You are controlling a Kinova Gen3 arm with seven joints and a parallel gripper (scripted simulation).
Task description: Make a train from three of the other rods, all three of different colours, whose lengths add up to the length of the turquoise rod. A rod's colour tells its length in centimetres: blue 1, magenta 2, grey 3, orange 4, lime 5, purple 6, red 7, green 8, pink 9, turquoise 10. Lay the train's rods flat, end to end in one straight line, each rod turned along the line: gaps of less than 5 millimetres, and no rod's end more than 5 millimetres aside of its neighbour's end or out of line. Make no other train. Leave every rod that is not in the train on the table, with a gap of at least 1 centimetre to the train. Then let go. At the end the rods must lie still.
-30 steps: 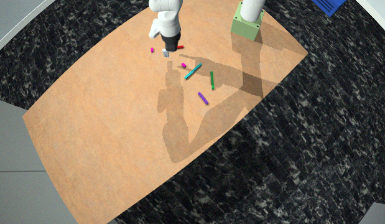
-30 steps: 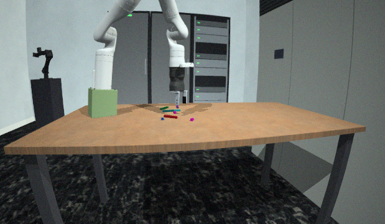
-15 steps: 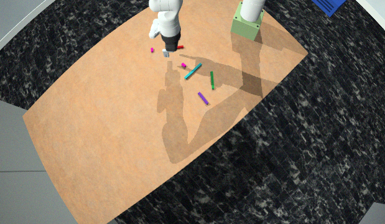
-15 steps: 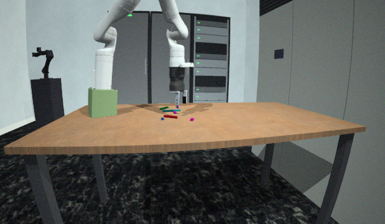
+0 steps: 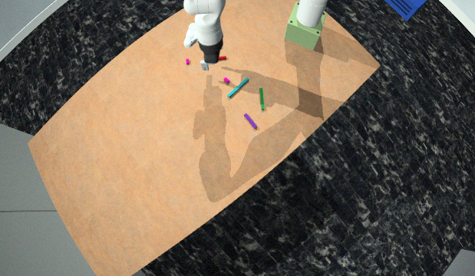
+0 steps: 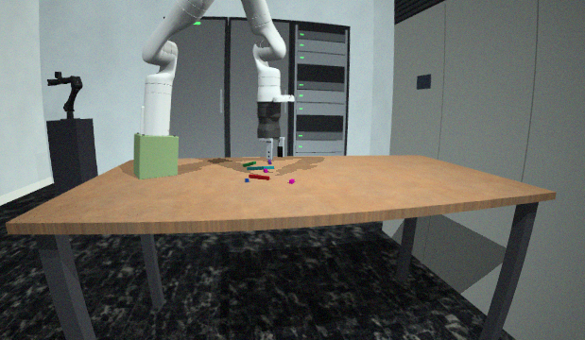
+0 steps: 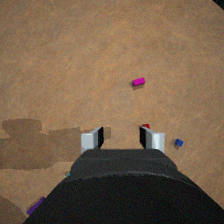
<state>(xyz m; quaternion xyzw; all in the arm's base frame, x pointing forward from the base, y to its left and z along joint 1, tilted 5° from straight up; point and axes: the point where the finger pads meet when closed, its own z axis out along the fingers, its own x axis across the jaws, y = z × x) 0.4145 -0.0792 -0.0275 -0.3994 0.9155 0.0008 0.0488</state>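
1 red rod beside open jaws — untouched

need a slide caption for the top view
Open, empty end effector above the table, beside the red rod; magenta, turquoise, green and purple rods lie scattered, no train yet.

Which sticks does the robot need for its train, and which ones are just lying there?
For the job:
turquoise rod, the length to match
red rod, blue rod and one magenta rod: 7 + 1 + 2 = 10
gripper, open and holding nothing

Just lying about:
green rod
purple rod
other magenta rod, whichever goes unused
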